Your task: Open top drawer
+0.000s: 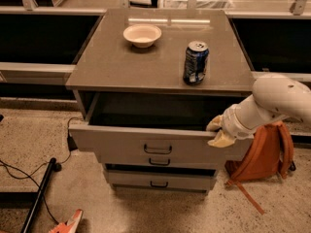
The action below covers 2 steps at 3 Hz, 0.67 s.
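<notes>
The top drawer [121, 144] of the grey cabinet is pulled out. Its wide flat front carries a small black loop handle [157, 149], and its inside is dark. My gripper [216, 131] sits at the right end of the drawer front's top edge, at the tip of the white arm [272, 103] that reaches in from the right. One pale finger [214, 124] lies above the edge and the other lies just in front of it. Two shorter drawers [158, 178] below are closed.
On the cabinet top stand a cream bowl [142, 35] and a blue soda can [195, 62]. An orange backpack [265, 152] leans by the cabinet's right side. Black cables [29, 176] and a black pole [39, 193] lie on the speckled floor at left.
</notes>
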Tool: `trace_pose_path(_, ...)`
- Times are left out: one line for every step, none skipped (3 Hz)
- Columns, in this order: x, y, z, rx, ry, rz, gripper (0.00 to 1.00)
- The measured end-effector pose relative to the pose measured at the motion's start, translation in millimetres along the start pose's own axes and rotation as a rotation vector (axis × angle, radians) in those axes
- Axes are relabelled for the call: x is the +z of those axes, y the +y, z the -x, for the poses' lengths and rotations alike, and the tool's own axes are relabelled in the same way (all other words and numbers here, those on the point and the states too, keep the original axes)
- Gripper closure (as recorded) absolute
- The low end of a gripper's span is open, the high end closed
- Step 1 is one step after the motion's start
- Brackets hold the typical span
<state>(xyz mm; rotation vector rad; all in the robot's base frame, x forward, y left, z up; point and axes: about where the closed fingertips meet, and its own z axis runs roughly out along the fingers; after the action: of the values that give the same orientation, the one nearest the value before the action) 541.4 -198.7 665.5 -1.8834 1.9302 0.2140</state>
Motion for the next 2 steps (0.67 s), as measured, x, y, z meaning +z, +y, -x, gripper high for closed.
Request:
trace_pose_path(-19.6,36.5,3.9,-0.031,0.008,0.029,0.98)
trace_pose_path(-19.0,37.2,3.8,-0.032,0.008,0.029,0.95)
